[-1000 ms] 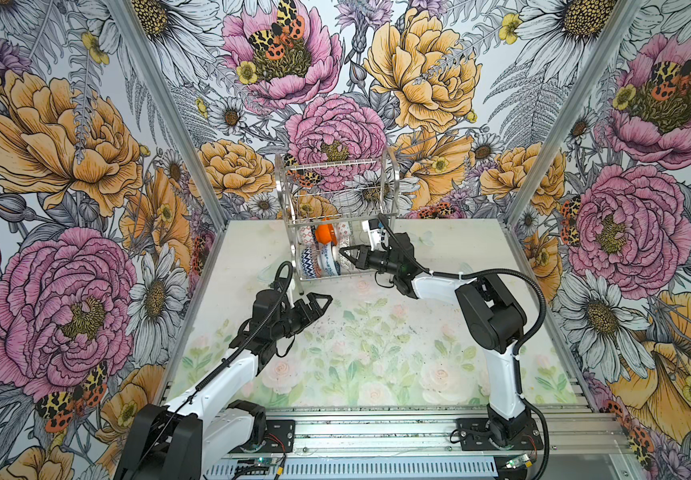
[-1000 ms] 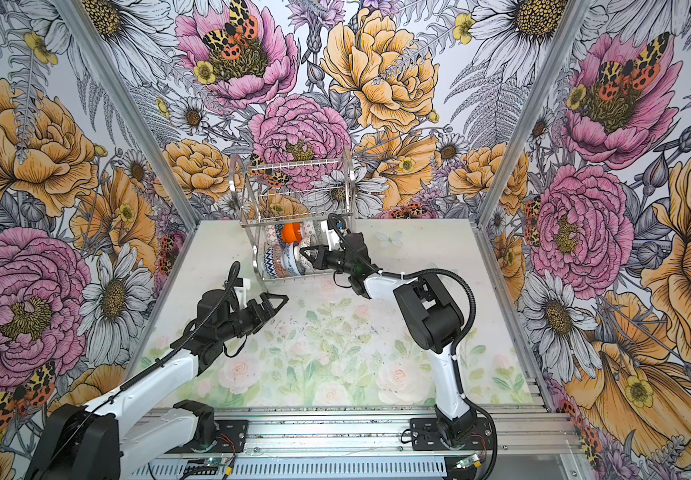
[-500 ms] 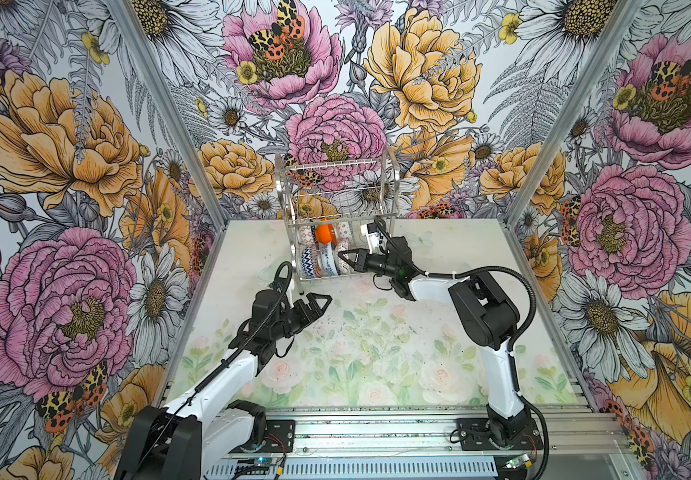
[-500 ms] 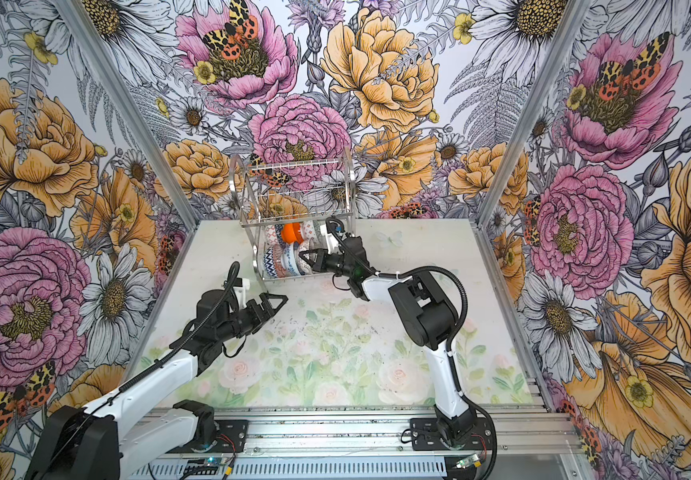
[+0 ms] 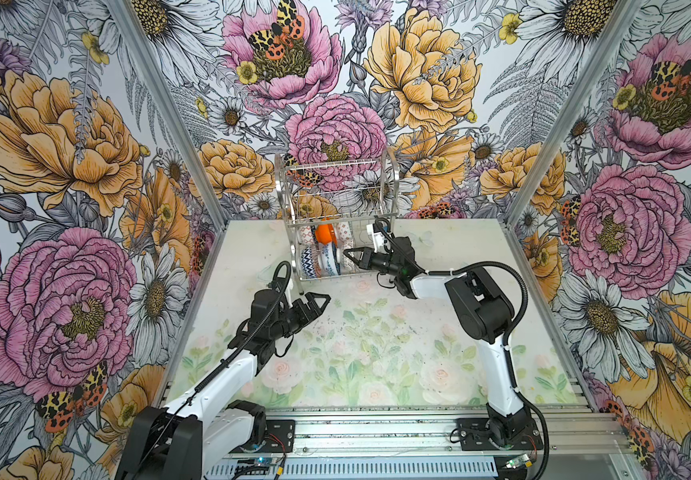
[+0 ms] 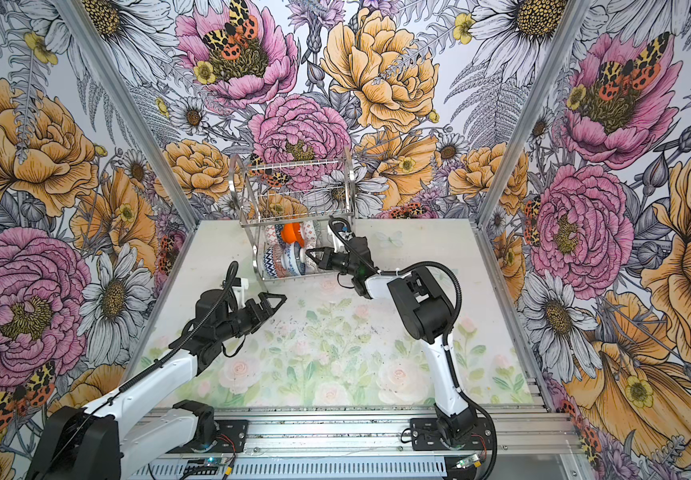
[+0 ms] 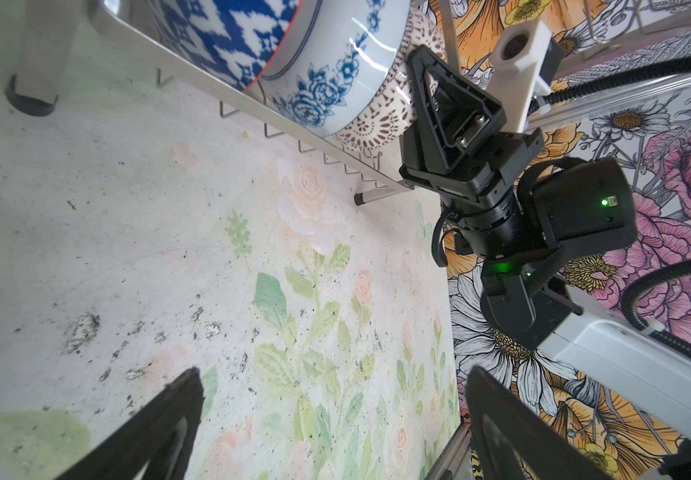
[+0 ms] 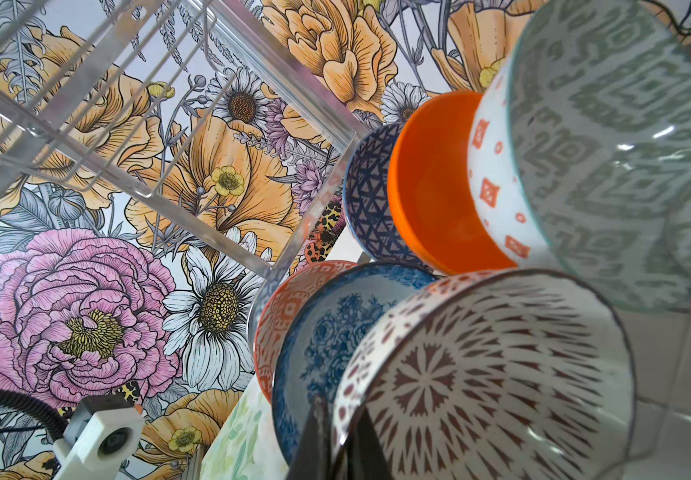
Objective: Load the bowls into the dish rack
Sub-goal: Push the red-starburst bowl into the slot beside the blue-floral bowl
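The dish rack (image 5: pixel 337 166) (image 6: pixel 294 170) stands at the back of the table, with several bowls on edge in two rows in the lower tier. In the back row are the plain orange bowl (image 5: pixel 326 235) (image 8: pixel 431 187) and the grey-green bowl (image 8: pixel 605 145). The front row holds the navy zigzag bowl (image 5: pixel 307 262) (image 7: pixel 231 33), the blue floral bowl (image 7: pixel 335 83) (image 8: pixel 327 332) and, at the end, the white lattice bowl (image 7: pixel 377 124) (image 8: pixel 481 374). My right gripper (image 5: pixel 346 254) (image 6: pixel 308 254) (image 8: pixel 337 440) is shut on that lattice bowl's rim. My left gripper (image 5: pixel 314 303) (image 7: pixel 333 382) hangs open and empty over the table.
The table (image 5: pixel 377 353) has a pale floral mat and is walled by flowered panels on three sides. A rack foot (image 7: pixel 30 99) rests on the mat close to my left gripper. The metal rail (image 5: pixel 377 432) with both arm bases runs along the front.
The right arm's elbow has drifted slightly left while its gripper stays at the rack's lower tier. The left arm has not moved.
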